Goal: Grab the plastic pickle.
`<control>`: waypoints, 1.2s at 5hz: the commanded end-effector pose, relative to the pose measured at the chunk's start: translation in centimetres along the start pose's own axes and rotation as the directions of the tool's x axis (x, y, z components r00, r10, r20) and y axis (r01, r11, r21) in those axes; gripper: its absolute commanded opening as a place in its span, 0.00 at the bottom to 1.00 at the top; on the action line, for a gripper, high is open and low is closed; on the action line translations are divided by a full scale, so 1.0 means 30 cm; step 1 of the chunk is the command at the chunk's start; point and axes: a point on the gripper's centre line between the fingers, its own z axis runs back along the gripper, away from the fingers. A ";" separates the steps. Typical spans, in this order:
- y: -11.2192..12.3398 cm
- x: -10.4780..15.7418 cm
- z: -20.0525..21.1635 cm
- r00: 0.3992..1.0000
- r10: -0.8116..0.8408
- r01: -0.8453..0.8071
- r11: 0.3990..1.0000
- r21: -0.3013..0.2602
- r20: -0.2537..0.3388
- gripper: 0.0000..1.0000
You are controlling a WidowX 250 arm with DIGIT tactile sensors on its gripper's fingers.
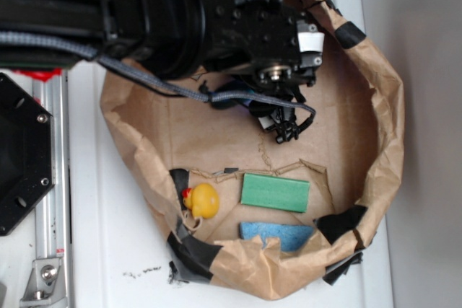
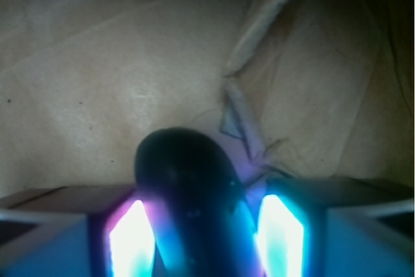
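1. On my wrist feed the plastic pickle (image 2: 191, 192) fills the lower middle: a dark, glossy rounded end sticking out forward between the two glowing pads (image 2: 133, 241) of the gripper (image 2: 206, 241).
2. The pads sit close against the pickle on both sides, so I read the gripper as closed around it, narrow rather than wide.
3. Behind the pickle I see only crumpled brown paper with a raised fold running up to the right.
4. On the exterior feed the black arm (image 1: 166, 12) reaches in from the top left over the brown paper bag (image 1: 386, 142), which is rolled down into a shallow basin on the white worktop (image 1: 115, 250).
5. The gripper's tip (image 1: 285, 129) is over the upper middle of the bag floor; from this view I cannot make out the pickle itself.
6. Along the bag's lower edge lie a yellow rubber duck (image 1: 202, 200), a flat green block (image 1: 275, 192) to its right, and a blue sponge (image 1: 278, 234) just below the block.
7. All three sit well apart from the gripper.
8. Black tape (image 1: 191, 254) patches the bag's rim in several places.
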 end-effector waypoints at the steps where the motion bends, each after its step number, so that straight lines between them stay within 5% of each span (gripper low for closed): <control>1: -0.002 0.016 0.149 0.993 -0.080 0.086 0.993 -0.075 0.081 0.00; 2: 0.002 0.025 0.316 0.978 -0.205 0.210 0.964 -0.165 0.046 0.00; 3: 0.037 -0.011 0.486 0.977 -0.209 0.212 0.963 -0.168 0.038 0.00; 4: 0.049 -0.026 0.579 0.972 -0.232 0.233 0.962 -0.144 0.020 0.00; 6: 0.057 -0.050 0.550 0.972 -0.234 0.235 0.969 -0.074 0.016 0.00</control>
